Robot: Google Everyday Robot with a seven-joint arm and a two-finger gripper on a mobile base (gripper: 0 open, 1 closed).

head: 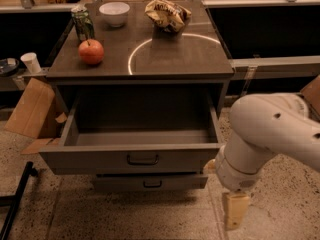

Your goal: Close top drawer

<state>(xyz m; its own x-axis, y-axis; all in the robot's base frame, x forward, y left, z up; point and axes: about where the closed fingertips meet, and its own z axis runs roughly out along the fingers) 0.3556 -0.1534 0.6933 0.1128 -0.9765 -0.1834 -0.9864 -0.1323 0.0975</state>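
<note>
The top drawer is pulled far out of the grey cabinet. It is empty inside, and its flat front panel carries a small dark bar handle. A lower drawer front shows just beneath it, nearly flush with the cabinet. My white arm comes in from the right. My gripper hangs low at the drawer's front right corner, pointing down toward the floor, slightly in front of and below the panel. It holds nothing that I can see.
On the cabinet top stand an apple, a green can, a white bowl and a crumpled chip bag. A cardboard box and a white cup are at the left. A black bar lies on the speckled floor at lower left.
</note>
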